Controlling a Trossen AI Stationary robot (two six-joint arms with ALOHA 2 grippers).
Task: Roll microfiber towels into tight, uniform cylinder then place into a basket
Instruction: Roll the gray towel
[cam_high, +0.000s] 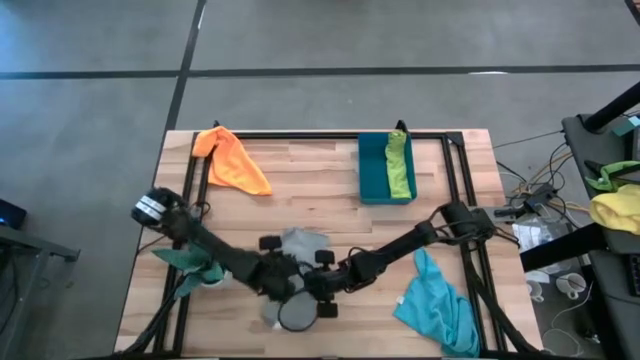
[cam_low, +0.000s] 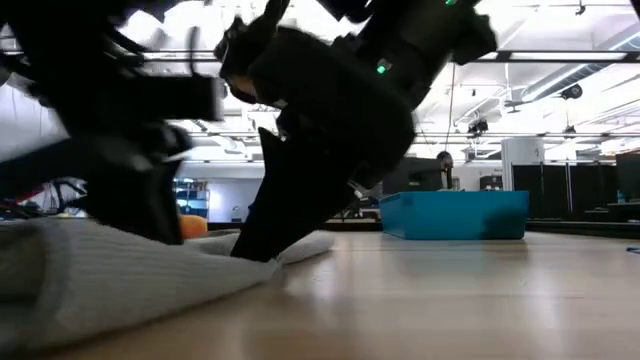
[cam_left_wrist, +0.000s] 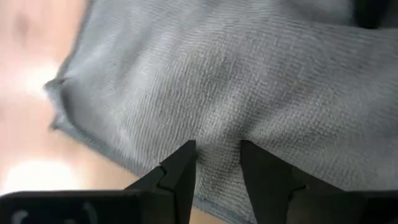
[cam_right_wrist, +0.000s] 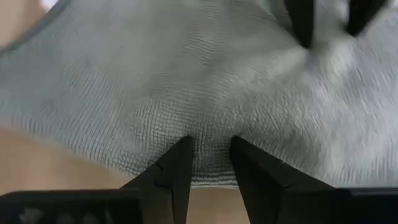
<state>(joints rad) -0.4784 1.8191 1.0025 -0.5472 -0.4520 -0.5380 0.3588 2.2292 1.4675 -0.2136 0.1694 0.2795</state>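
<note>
The grey towel (cam_high: 300, 246) lies crumpled on the table near its near edge, and both grippers are on it. My left gripper (cam_high: 283, 290) comes from the table's left and my right gripper (cam_high: 318, 288) from the right, close together. Each is part open over grey cloth in its wrist view, the left gripper (cam_left_wrist: 217, 155) and the right gripper (cam_right_wrist: 210, 152). The orange towel (cam_high: 232, 160) lies at the far left. The lime green towel (cam_high: 400, 165) lies in the teal basket (cam_high: 372, 170). The turquoise towel (cam_high: 440, 305) lies crumpled at the near right. My left gripper rests part open on the grey towel (cam_left_wrist: 219, 134), slanting down from the table's left. The cloth lies on the table around its fingers. One layer or several, I cannot tell. My right gripper rests part open on the grey towel close to one edge (cam_right_wrist: 210, 124), slanting down from the table's right. The cloth lies on the table, and the left gripper's fingers (cam_right_wrist: 301, 22) stand on it just beyond.
A dark green cloth (cam_high: 190, 265) sits under the left arm at the table's left edge. A black frame (cam_high: 460, 200) runs along the table's sides and far edge. Bare wood lies between the grey towel and the basket (cam_low: 455, 215).
</note>
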